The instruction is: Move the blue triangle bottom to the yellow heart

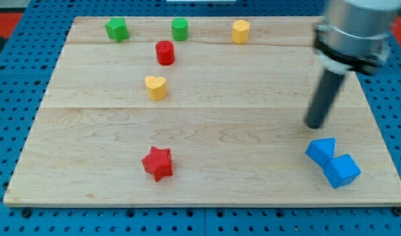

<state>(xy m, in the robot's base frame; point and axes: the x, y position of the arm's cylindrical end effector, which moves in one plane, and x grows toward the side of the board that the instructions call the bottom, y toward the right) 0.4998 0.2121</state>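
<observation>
The blue triangle (320,151) lies near the board's bottom right corner, touching a blue cube (342,171) just below and right of it. The yellow heart (156,86) sits left of centre in the upper half of the board. My tip (314,124) is at the right side, a short way above the blue triangle and apart from it. The rod rises to the arm at the view's top right.
A red cylinder (164,52) stands above the heart. A green star-like block (116,29), a green cylinder (179,29) and a yellow hexagonal block (240,31) line the top edge. A red star (157,163) lies at bottom left of centre.
</observation>
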